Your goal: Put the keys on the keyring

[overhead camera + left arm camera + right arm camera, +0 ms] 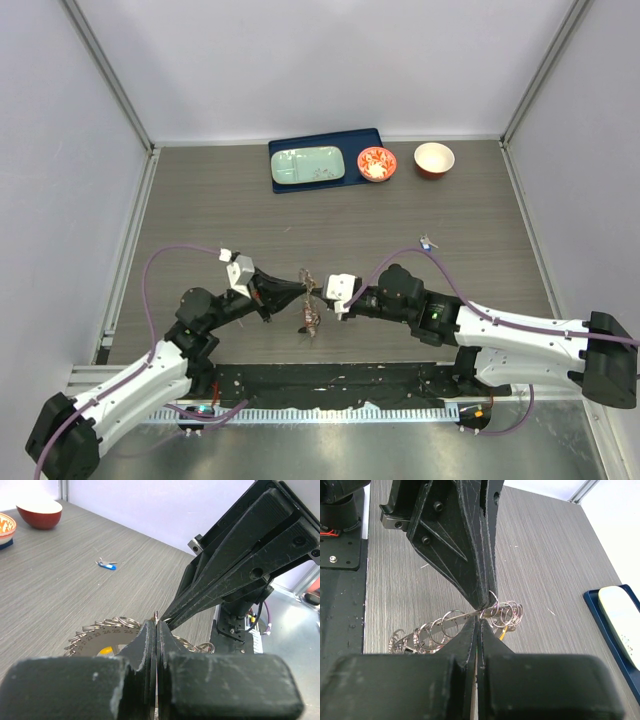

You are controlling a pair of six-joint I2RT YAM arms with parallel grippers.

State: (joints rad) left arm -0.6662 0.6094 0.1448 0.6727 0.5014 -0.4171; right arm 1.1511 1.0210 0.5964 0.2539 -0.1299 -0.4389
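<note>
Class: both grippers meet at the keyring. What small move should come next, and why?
Probably open the left gripper and regrip the keyring before reaching for the blue key lying loose on the table; both grippers are shut on the keyring, holding no key.

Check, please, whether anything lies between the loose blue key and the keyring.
Nothing on the table does: bare wood lies between the key and the keyring. The right arm runs close alongside that path.

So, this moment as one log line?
left gripper: shut on keyring | right gripper: shut on keyring | blue key: on table
</note>
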